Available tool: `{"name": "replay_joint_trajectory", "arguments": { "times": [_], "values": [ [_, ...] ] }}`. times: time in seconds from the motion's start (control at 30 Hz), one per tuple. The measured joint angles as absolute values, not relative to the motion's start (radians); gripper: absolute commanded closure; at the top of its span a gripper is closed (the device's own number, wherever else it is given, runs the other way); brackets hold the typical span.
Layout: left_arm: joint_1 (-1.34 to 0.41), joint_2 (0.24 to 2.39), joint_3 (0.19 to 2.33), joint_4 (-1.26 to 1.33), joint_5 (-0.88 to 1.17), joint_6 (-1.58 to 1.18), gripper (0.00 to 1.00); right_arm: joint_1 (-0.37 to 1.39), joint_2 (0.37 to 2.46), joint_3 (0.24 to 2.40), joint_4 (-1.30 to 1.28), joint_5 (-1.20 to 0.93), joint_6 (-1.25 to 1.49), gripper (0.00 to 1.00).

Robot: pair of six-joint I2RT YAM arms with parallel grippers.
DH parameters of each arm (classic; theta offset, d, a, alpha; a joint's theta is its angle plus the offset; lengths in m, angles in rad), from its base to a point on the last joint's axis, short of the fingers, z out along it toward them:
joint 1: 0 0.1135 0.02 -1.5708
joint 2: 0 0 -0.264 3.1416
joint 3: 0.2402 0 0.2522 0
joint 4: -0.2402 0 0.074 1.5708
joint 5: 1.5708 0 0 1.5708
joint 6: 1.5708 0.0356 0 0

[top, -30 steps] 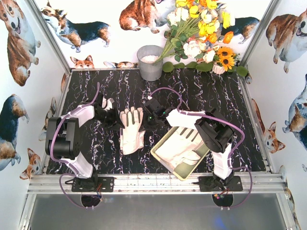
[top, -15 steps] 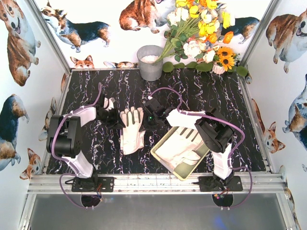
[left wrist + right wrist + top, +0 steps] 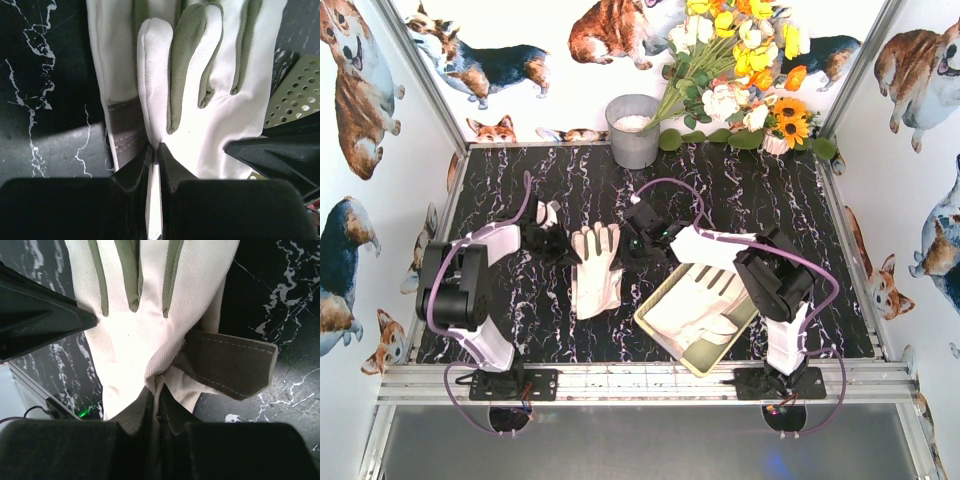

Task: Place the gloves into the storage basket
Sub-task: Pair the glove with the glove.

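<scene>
A cream-white glove (image 3: 594, 272) with grey patches lies between my two grippers on the black marbled table. My left gripper (image 3: 558, 247) is shut on the glove's left edge; in the left wrist view the fabric (image 3: 200, 95) is pinched between the fingers (image 3: 134, 167). My right gripper (image 3: 632, 243) is shut on the glove's right edge; the right wrist view shows a fold of glove (image 3: 150, 325) in its jaws, with a grey cuff flap (image 3: 230, 365) beside. The pale yellow-green storage basket (image 3: 655, 320) at front right holds another glove (image 3: 698, 302). A corner of the basket shows in the left wrist view (image 3: 297, 92).
A round grey metal bucket (image 3: 633, 130) stands at the back centre. A bunch of flowers (image 3: 740, 70) lies at the back right. Metal rails (image 3: 620, 380) edge the table's front.
The left gripper has shifted slightly away from its base and the right gripper sits a little higher. The basket and its glove have not moved.
</scene>
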State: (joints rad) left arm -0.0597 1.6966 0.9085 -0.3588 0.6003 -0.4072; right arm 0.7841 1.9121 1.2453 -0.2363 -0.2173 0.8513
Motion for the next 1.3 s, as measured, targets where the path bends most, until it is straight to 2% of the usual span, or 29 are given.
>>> {"name": "replay_joint_trajectory", "arguments": {
  "times": [0.3,0.67,1.3],
  "values": [
    [-0.062,1.565,0.941,-0.385,0.534,-0.397,1.0,0.785,1.85,1.249,-0.235,-0.192,0.855,1.0],
    [-0.062,1.62,0.963,-0.389,0.454,-0.369,1.0,0.782,1.925,1.328,-0.257,-0.178,0.82,1.0],
    [-0.065,1.703,0.963,-0.341,0.45,-0.361,1.0,0.77,1.971,1.332,-0.263,-0.168,0.813,1.0]
  ]
}}
